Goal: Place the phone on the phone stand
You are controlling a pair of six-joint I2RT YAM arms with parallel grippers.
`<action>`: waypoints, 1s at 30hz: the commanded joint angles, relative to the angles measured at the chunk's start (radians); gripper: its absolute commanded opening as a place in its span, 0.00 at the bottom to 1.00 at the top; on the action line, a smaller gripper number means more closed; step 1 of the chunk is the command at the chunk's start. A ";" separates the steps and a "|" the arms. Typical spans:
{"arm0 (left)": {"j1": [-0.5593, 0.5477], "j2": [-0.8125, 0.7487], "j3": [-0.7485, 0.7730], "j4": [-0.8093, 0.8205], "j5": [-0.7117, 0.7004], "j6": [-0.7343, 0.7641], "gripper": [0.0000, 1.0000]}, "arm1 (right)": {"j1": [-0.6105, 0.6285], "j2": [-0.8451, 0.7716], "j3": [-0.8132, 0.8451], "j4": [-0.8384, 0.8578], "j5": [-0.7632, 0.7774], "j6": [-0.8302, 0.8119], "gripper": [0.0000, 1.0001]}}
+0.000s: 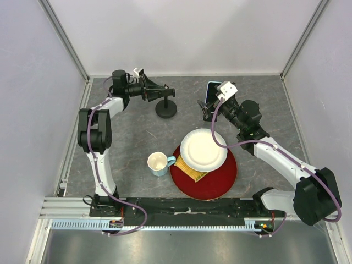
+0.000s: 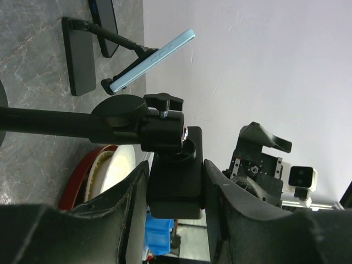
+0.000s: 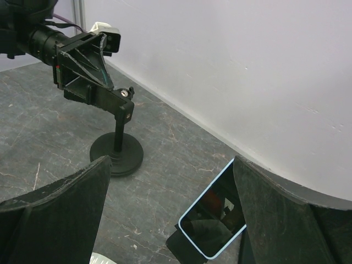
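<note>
The phone (image 1: 212, 89), dark screen with a light-blue rim, leans tilted on a small black folding stand (image 3: 184, 246) at the back right of the table. It shows in the right wrist view (image 3: 215, 220) and edge-on in the left wrist view (image 2: 157, 59). My right gripper (image 1: 210, 108) is open, just in front of the phone; its fingers (image 3: 60, 212) stand wide apart and hold nothing. A black pole stand with a round base (image 1: 166, 108) stands at the back centre. My left gripper (image 1: 159, 91) is shut on that pole stand's clamp head (image 2: 176, 181).
A white plate (image 1: 203, 148) lies on a red plate (image 1: 220, 179) with something yellow (image 1: 193, 174) between them, front centre. A light-blue mug (image 1: 158, 163) stands to their left. Grey walls enclose the table at the back and sides.
</note>
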 commanded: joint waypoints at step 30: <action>0.048 -0.658 -0.318 -0.464 -0.901 0.672 0.77 | -0.053 0.080 0.161 -0.144 -0.008 0.085 0.98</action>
